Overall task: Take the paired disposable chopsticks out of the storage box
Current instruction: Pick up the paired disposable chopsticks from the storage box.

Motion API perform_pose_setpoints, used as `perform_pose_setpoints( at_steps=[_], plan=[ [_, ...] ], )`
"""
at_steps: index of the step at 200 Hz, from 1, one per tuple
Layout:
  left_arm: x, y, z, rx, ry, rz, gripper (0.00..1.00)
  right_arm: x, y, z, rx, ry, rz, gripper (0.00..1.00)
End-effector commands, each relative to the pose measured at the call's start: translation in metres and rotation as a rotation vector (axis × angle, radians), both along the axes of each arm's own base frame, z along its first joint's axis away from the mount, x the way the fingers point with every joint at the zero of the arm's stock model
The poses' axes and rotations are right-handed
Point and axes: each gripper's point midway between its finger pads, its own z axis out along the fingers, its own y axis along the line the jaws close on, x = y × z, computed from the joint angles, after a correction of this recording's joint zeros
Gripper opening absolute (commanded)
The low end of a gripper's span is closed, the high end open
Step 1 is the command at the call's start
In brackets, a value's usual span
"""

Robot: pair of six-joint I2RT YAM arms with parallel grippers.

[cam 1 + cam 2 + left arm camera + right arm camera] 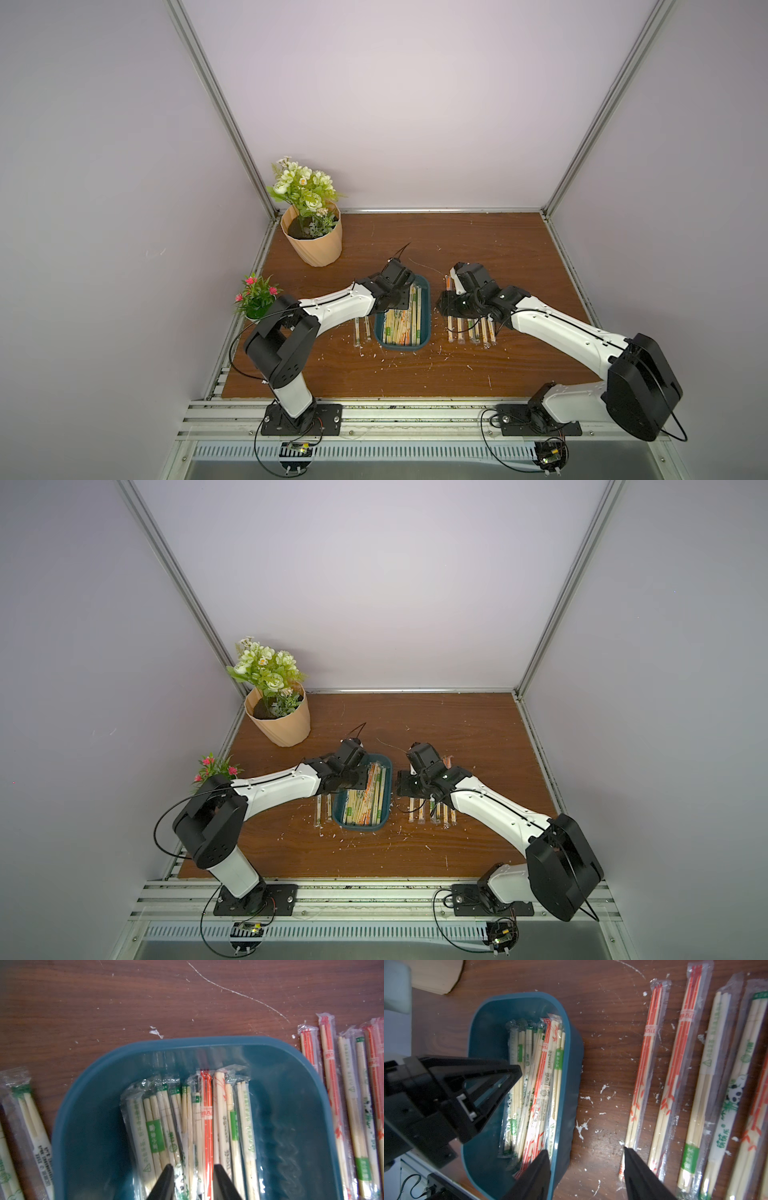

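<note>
The storage box (401, 348) (361, 828) is a dark teal tray in mid-table, holding several paired disposable chopsticks (405, 324) (205, 1109) in printed sleeves. My left gripper (192, 1166) reaches down into the box. Its fingers stand apart on either side of a few sleeves, one orange-printed; whether they press on them does not show. My right gripper (586, 1150) hangs open and empty just right of the box. One finger is over the box wall (575, 1053), the other over the nearest of several pairs (683, 1053) lying in a row on the table.
Two more sleeved pairs (361, 330) lie left of the box. A peach flower pot (313, 241) stands at the back left and a small pink-flowered plant (257, 297) at the left edge. White scraps litter the wooden table (478, 245). Walls close in the back and sides.
</note>
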Motion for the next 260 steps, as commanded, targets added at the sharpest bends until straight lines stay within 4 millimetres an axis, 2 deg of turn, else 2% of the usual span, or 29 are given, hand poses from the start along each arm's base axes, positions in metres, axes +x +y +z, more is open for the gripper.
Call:
perform_pose_setpoints(
  at_steps=[1,66,111,125,177,201,236,260],
  plan=[
    [-0.005,0.004,-0.013,0.033,0.022,0.006,0.32,-0.004,0.009,0.002,0.038,0.002,0.016,0.61],
    [-0.003,0.003,-0.029,0.075,0.057,-0.003,0.29,-0.002,0.010,-0.003,0.027,0.014,0.013,0.60],
    [-0.004,-0.002,-0.038,0.090,0.079,-0.019,0.34,0.000,0.010,-0.003,0.018,0.011,0.015,0.60],
    [-0.004,-0.003,-0.037,0.090,0.078,-0.020,0.32,0.000,0.010,-0.003,0.015,0.012,0.013,0.60],
    [-0.002,-0.002,-0.029,0.085,0.056,-0.010,0.11,0.000,0.009,-0.004,0.009,0.009,0.012,0.60],
    [-0.001,-0.001,-0.026,0.087,0.049,-0.005,0.06,-0.001,0.008,-0.006,0.006,0.012,0.012,0.60],
    [0.003,0.000,-0.011,0.084,0.017,0.005,0.06,-0.001,0.008,-0.005,0.005,0.008,0.014,0.60],
    [0.008,0.000,0.003,0.083,-0.012,0.010,0.12,-0.001,0.008,-0.005,0.006,0.009,0.015,0.60]
  ],
)
